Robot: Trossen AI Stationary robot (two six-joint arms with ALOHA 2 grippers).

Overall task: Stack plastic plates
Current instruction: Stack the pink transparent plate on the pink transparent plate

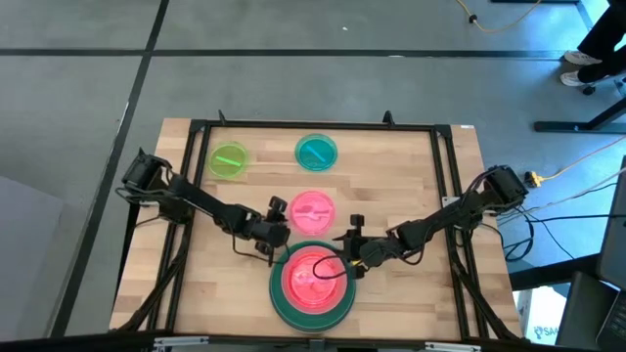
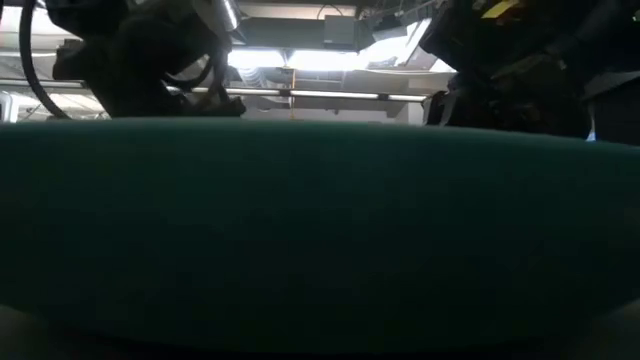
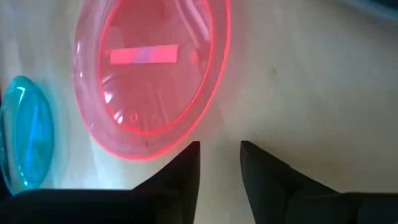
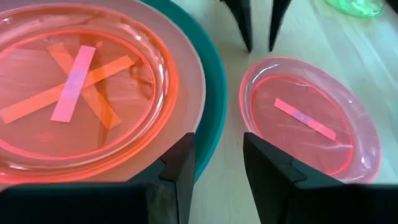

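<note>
Near the front edge of the worktop (image 1: 411,293) stands the stack of plates: a dark green plate (image 1: 313,311) at the bottom, a pale pink plate (image 4: 189,68) on it, and small translucent plates on top, orange and hot pink by colour (image 1: 311,276). In the right wrist view the strips under these top plates cross each other. In the low view the green rim (image 2: 320,220) fills about the lower two thirds of the picture.

Just behind the stack lies a single small hot pink plate (image 1: 312,208), flat on the wood and apart from the stack. Farther back, near the rear edge, are a small teal plate (image 1: 316,152) and, to its left, a small lime green plate (image 1: 229,160); the two are well apart from each other.

The left hand (image 1: 271,238) is low over the worktop, between the stack and the single hot pink plate, at their left side. Its fingers (image 3: 186,171) stand a little open, with a narrow gap, and hold nothing; their tips are just beside the rim of the hot pink plate.

The right hand (image 1: 350,256) is at the right rim of the stack. Its fingers (image 4: 177,168) are also slightly apart and empty, above the edge of the green plate.
</note>
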